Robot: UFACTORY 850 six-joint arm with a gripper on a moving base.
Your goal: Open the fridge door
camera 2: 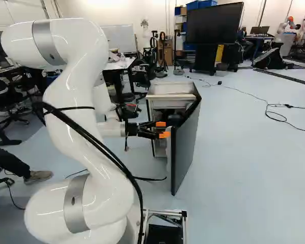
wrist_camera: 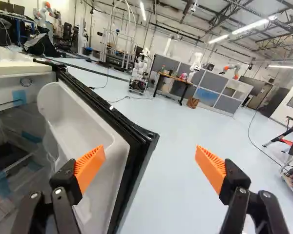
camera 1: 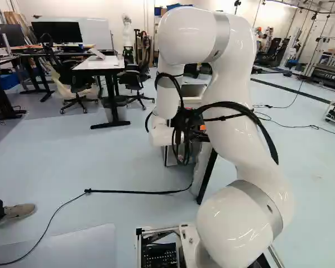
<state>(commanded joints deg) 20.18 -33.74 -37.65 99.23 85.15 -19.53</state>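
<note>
At six o'clock, base frame (camera 2: 165, 229): partly visible at the foot of both base views, just beside the arm's lowest joint.
White arm (camera 2: 73, 107): raised and bent, wrist end directed toward the door.
Gripper (camera 2: 162, 129): at twelve o'clock, level with the upper part of the door.
Jaws: well apart in the wrist view, orange pads (wrist_camera: 90, 168) facing each other, nothing clamped. One finger overlaps the white inner liner (wrist_camera: 83, 131), the other lies past the door's edge; contact cannot be determined.
Door (camera 2: 185, 147): at twelve o'clock, ajar, upright, free edge toward the base, grey outer face toward three o'clock. Black seal (wrist_camera: 132, 134) runs ahead of the gripper, between the fingers.
Fridge (camera 2: 173, 89): at twelve o'clock, behind the door; interior partly exposed, blue tape (wrist_camera: 19, 96) on inner parts.
Desk (camera 1: 103, 62): at eleven o'clock, white top, black office chair (camera 1: 135, 79) beside it.
Large screen (camera 2: 213, 24): at one o'clock, dark, beyond the fridge.
Another robot (camera 2: 287, 25): at two o'clock, far back.
</note>
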